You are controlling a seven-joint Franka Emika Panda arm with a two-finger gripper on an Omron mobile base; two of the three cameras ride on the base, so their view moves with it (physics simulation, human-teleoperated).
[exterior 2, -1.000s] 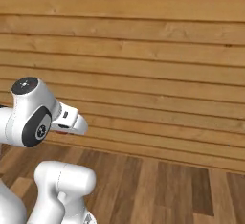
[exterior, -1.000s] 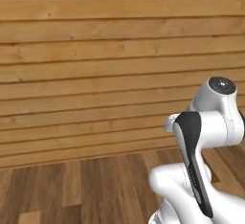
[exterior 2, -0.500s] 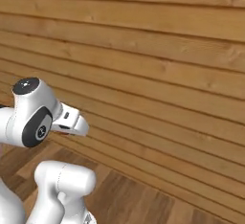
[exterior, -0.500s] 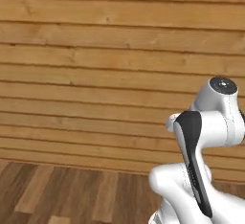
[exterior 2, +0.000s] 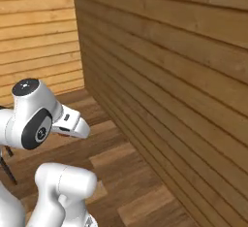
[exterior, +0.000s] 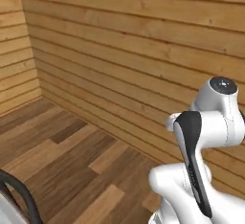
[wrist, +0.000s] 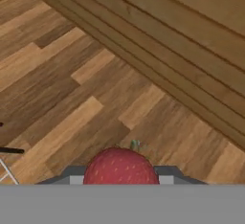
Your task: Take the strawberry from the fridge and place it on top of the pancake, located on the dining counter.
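Observation:
The strawberry (wrist: 120,165), bright red and round with a small green stem, sits at the bottom of the hand view between the two grey fingertips of my gripper (wrist: 120,176), which is shut on it. Wood floor lies below the fruit. My white arm (exterior: 210,122) is folded up close to the base, its upper joint (exterior 2: 34,117) level with the wall planks. The fridge and the dining counter are out of view.
A wooden plank wall (exterior: 143,50) runs close along the front and meets a second plank wall (exterior 2: 38,32) at a corner. Brown wood floor (wrist: 72,89) spreads below. A dark curved frame (exterior: 16,192) shows at the lower left, and thin dark legs (exterior 2: 7,165) stand behind the arm.
Both base views have swung along the plank wall, so the base has turned; a room corner and more floor now show. The arm's pose looks the same.

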